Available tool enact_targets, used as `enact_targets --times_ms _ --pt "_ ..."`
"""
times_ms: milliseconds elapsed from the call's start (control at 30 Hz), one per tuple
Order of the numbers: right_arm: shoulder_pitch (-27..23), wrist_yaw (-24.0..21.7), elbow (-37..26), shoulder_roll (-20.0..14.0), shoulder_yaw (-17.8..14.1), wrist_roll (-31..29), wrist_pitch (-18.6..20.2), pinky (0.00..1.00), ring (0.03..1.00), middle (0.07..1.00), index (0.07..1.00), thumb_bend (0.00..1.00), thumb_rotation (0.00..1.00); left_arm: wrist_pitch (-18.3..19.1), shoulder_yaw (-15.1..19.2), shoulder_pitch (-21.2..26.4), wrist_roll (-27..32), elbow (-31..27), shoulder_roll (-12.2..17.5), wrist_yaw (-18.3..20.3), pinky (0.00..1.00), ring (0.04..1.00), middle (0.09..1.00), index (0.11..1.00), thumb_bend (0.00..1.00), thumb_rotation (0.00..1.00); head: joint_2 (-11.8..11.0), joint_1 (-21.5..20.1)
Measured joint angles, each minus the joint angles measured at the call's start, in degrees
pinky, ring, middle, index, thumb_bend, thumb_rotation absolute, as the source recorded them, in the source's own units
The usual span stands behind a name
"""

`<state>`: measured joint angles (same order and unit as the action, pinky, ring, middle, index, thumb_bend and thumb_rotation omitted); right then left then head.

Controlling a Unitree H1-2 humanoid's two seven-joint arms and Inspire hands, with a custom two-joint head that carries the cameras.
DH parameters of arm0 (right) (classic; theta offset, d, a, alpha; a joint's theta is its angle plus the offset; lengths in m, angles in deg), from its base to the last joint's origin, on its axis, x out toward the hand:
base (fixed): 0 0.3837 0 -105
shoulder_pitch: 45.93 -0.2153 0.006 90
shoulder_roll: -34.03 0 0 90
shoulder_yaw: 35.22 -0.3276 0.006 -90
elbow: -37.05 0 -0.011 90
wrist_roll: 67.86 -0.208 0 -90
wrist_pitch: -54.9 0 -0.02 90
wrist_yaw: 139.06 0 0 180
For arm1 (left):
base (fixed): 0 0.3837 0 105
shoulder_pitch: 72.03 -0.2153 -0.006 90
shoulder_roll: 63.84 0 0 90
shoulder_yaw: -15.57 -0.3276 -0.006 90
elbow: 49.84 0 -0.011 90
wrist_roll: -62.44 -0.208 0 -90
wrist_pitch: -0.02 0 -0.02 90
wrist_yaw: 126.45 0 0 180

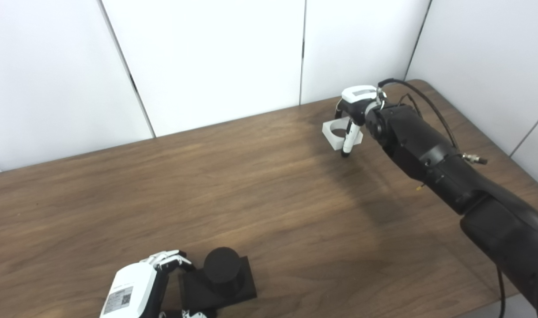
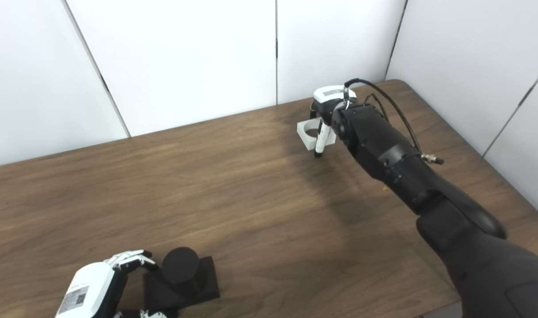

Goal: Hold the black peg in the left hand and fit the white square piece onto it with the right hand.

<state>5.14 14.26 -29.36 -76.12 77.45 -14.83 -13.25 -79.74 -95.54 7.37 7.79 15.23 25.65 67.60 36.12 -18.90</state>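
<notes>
My right hand [image 1: 355, 110] is closing on the white square piece [image 1: 335, 132], upper right; the black peg [image 1: 221, 269] stands upright far lower left, my left hand [image 1: 138, 287] fingers clasping its base.

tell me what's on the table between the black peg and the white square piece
Nothing: both eye views show only bare wood tabletop between the black peg by the left hand and the white square piece at the right hand.
</notes>
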Motion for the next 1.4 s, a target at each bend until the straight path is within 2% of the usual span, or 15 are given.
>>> enact_targets --times_ms 233,267,300,367,800,967,1100,1200,1267,1400 --pt "0.17 0.29 -0.2 0.0 -0.15 -0.61 -0.2 0.91 0.945 0.898 0.644 0.78 0.21 0.07 -0.09 -0.04 -0.02 -0.15 -0.01 -0.01 0.77 0.822 0.788 0.488 0.52 0.05 0.09 0.09" --pt "0.23 0.46 -0.22 0.0 -0.25 -0.87 -0.35 0.91 0.942 0.891 0.555 0.63 0.17 0.15 -0.14 -0.05 -0.05 -0.19 -0.01 0.0 0.77 0.823 0.789 0.489 0.52 0.05 0.09 0.09" --pt "0.28 0.55 -0.27 0.0 -0.38 -1.13 -0.51 0.91 0.94 0.887 0.525 0.58 0.16 0.21 -0.18 -0.04 -0.1 -0.23 -0.01 0.0 0.77 0.823 0.789 0.489 0.52 0.05 0.17 0.09" --pt "0.35 0.75 -0.39 0.01 -0.5 -1.72 -1.18 0.9 0.938 0.882 0.501 0.54 0.15 0.35 -0.29 -0.05 -0.2 -0.31 -0.01 0.04 0.77 0.825 0.79 0.489 0.52 0.05 0.18 0.09" --pt "1.06 2.66 -0.48 -0.37 -0.87 -2.81 -3.79 0.87 0.917 0.847 0.488 0.52 0.14 0.55 -0.39 -0.06 -0.26 -0.42 -0.29 0.24 0.77 0.823 0.789 0.489 0.52 0.05 0.35 0.44" --pt "2.47 3.32 -2.25 -0.98 -1.63 -3.71 -4.47 0.85 0.903 0.831 0.487 0.52 0.14 1.12 -0.86 -0.13 -1.6 -0.93 -0.67 0.63 0.77 0.827 0.792 0.489 0.52 0.05 1.58 2.81" --pt "6.92 3.96 -9.53 -2.32 -3.19 -5.72 -6.76 0.89 0.897 0.817 0.487 0.52 0.14 1.95 -1.21 -0.26 -2.75 -1.35 -1.54 1.48 0.77 0.829 0.793 0.489 0.52 0.05 2.28 4.21" --pt "9.99 3.88 -14.36 -2.51 -4.02 -7.26 -8.36 0.9 0.902 0.815 0.487 0.52 0.13 2.77 -1.53 -0.48 -3.89 -1.68 -2.24 1.86 0.78 0.83 0.794 0.489 0.52 0.05 3.6 7.38" --pt "11.47 2.73 -17.73 -3.4 -4.48 -7.78 -8.96 0.89 0.902 0.818 0.488 0.52 0.13 2.97 -1.75 -0.56 -4.52 -1.76 -2.92 1.99 0.78 0.83 0.796 0.489 0.52 0.06 4.3 9.48" --pt "12.54 0.2 -25.69 -6.04 -6.25 -9.04 -9.7 0.91 0.91 0.821 0.487 0.52 0.13 3.48 -2.1 -0.7 -5.81 -1.77 -3.88 2.07 0.78 0.833 0.799 0.49 0.52 0.06 4.92 10.63"
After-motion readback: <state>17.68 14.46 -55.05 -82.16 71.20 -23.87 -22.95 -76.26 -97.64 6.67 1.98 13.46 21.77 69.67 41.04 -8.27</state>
